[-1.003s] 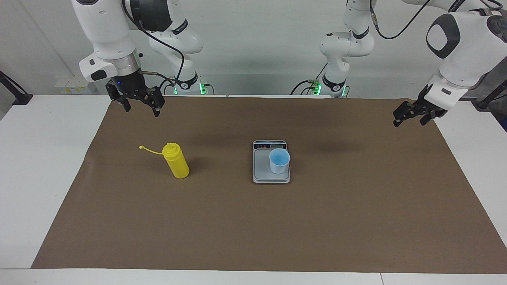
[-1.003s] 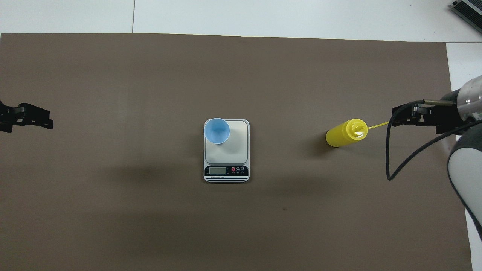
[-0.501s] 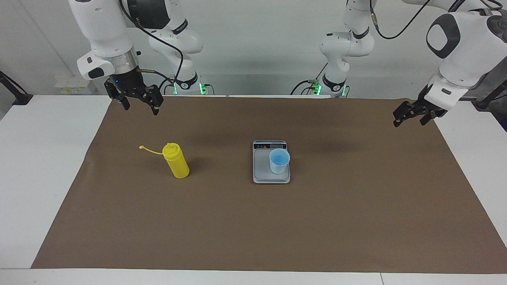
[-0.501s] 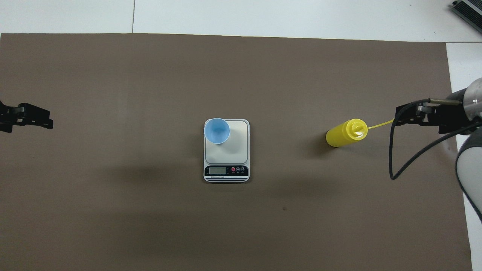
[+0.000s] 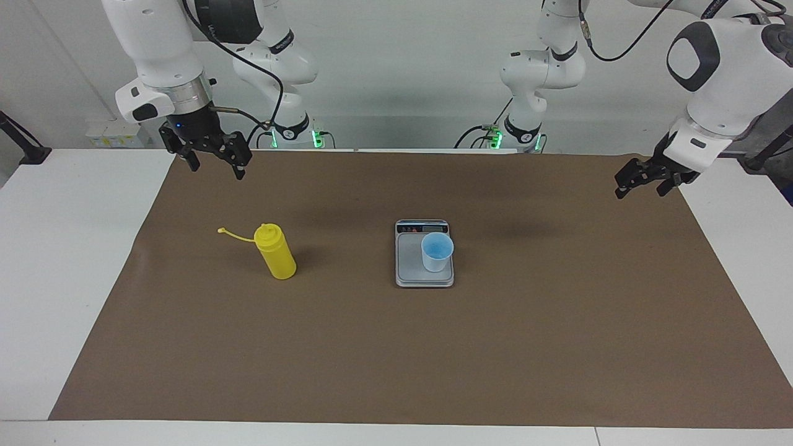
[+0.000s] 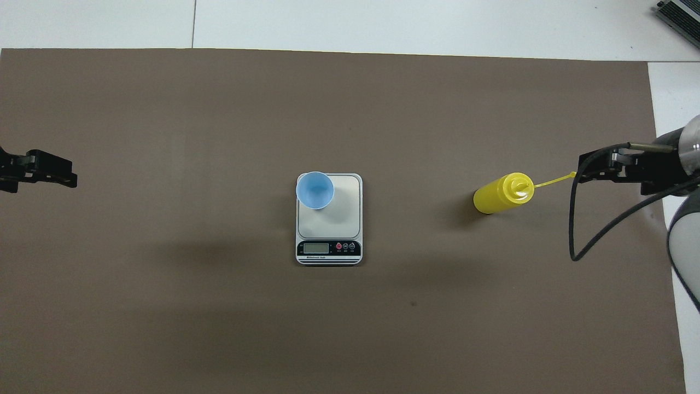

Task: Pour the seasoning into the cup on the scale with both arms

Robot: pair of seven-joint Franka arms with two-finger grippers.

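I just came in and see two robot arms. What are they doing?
Right now nothing is being held. The yellow bottle stands alone on the brown mat. The blue cup sits on the scale in the middle. The right gripper hangs open in the air up above the bottle's end of the table. The left gripper waits at its own end.

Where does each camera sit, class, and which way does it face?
Facing view: high across the table, looking at the robots; both arms show in part, right claw raised over the mat's edge nearest the robots, left claw waiting over the mat's end.
Overhead view: high above the robots' end, looking steeply down; only the left claw and right claw reach in at the edges.
Both share the bottle, cup, scale and mat, half a turn apart.
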